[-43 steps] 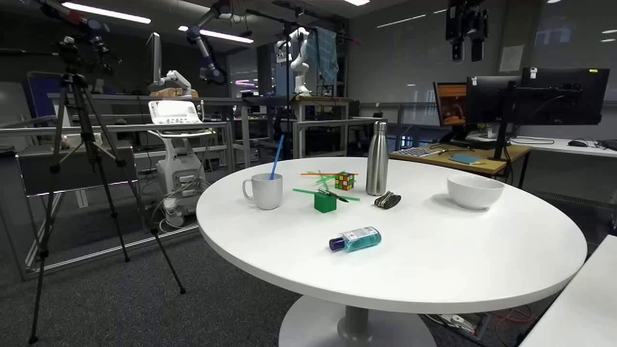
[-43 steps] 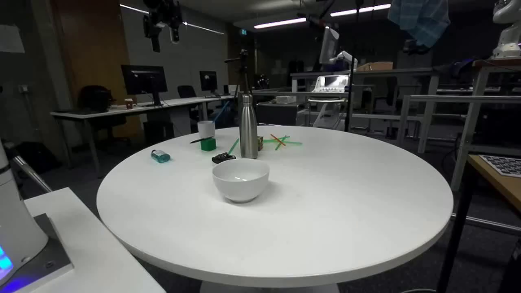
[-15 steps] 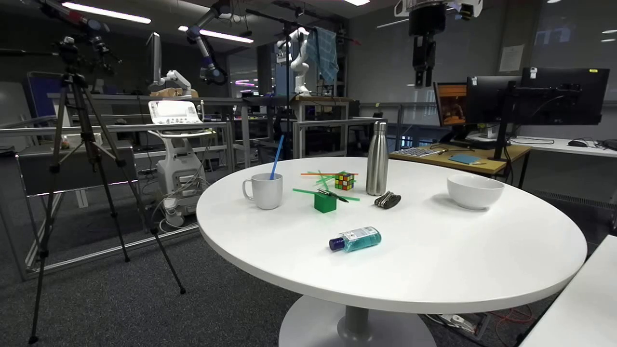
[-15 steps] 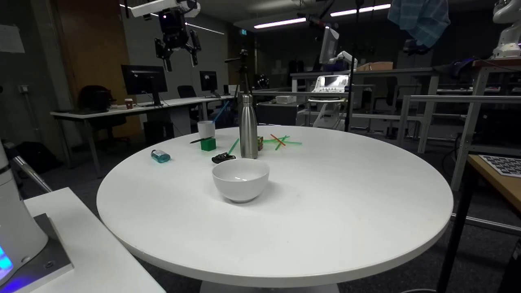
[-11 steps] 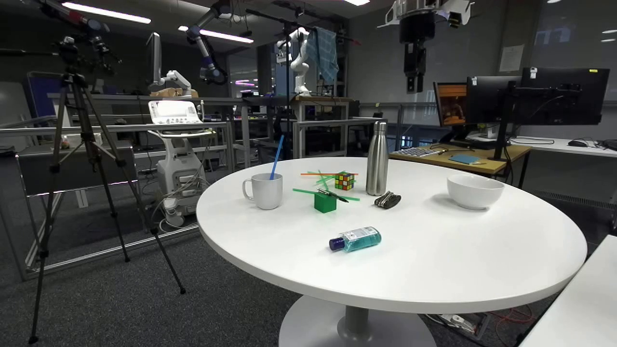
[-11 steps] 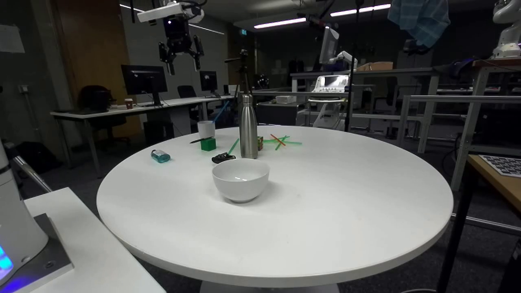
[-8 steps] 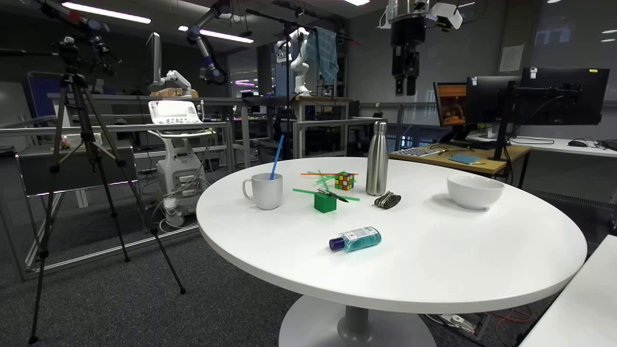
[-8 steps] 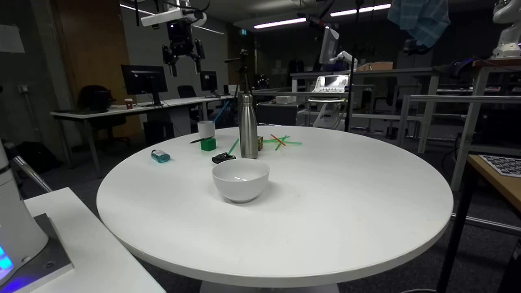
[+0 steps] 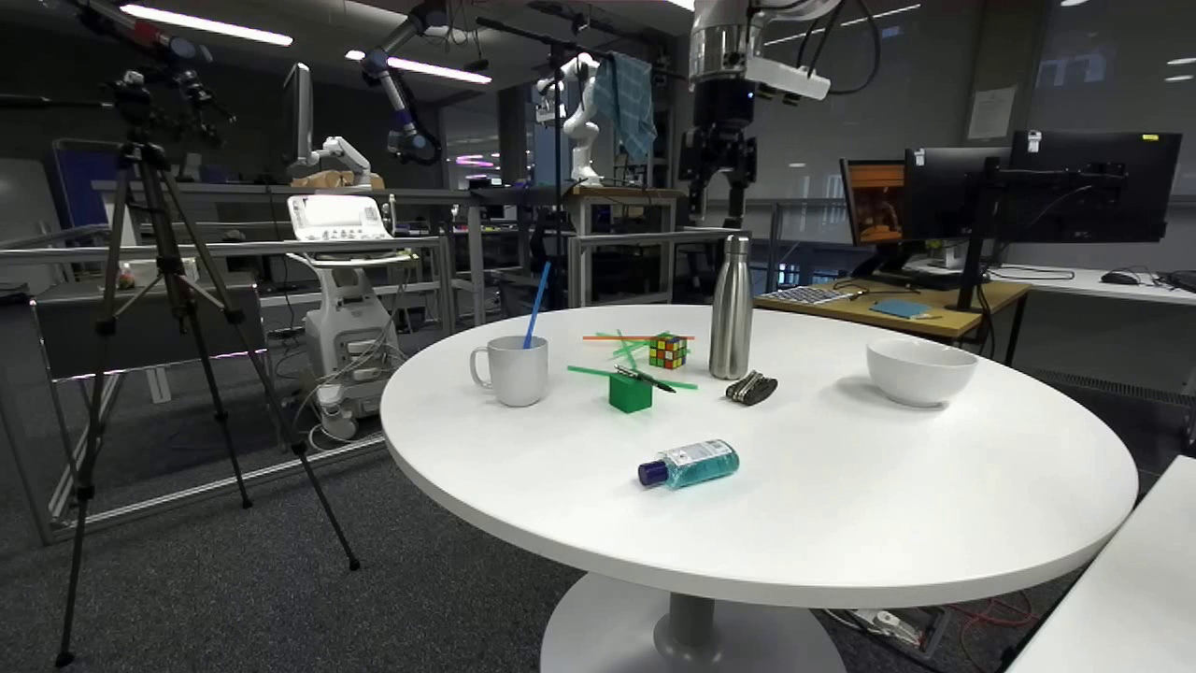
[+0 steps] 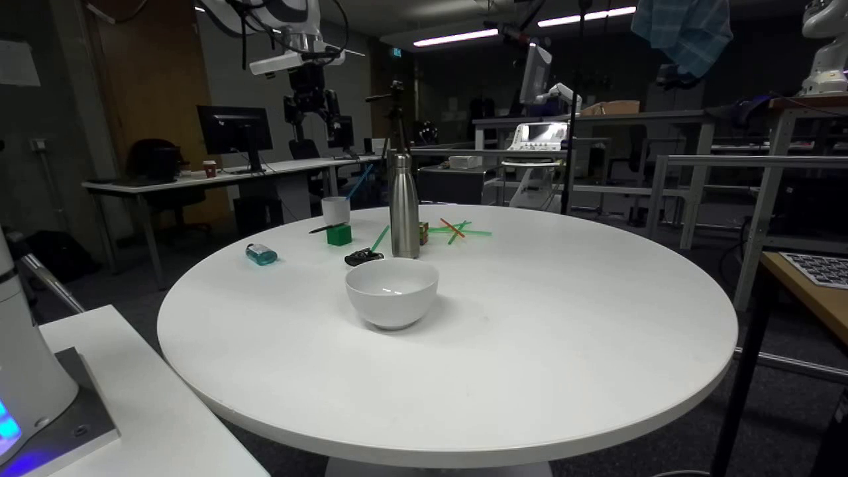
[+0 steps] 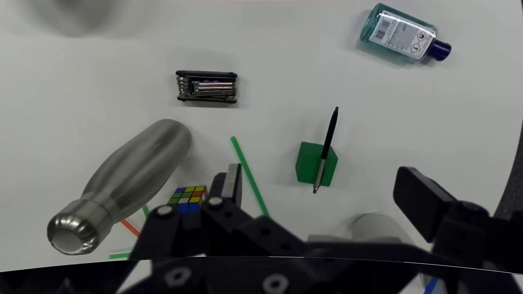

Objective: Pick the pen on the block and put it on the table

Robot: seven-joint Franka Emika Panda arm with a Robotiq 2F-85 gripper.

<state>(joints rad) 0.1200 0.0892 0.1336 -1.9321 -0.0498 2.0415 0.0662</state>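
Observation:
The black and silver pen [image 9: 645, 378] lies across the top of the green block [image 9: 630, 396], its black end sticking out past the edge. Both also show in an exterior view, the pen [image 10: 324, 228] and the block [image 10: 339, 236]. They stand on the white round table [image 9: 841, 505]. My gripper [image 9: 716, 215] is high above the table, open and empty, fingers pointing down. In the wrist view the pen [image 11: 329, 134] and block [image 11: 307, 163] appear between the two spread fingers of the gripper [image 11: 322, 183], well below them.
A tall steel bottle [image 9: 732, 313] stands near the block, with a Rubik's cube [image 9: 668, 351], a multi-tool [image 9: 751, 388] and several straws [image 9: 635, 338]. A mug [image 9: 519, 372] holds a blue straw. A sanitizer bottle [image 9: 696, 464] lies in front; a white bowl [image 9: 920, 371] stands apart.
My gripper has come down and moved over the table, leftward in an exterior view and rightward in the other. It has turned, so its fingers now show apart. The pen and block have not moved.

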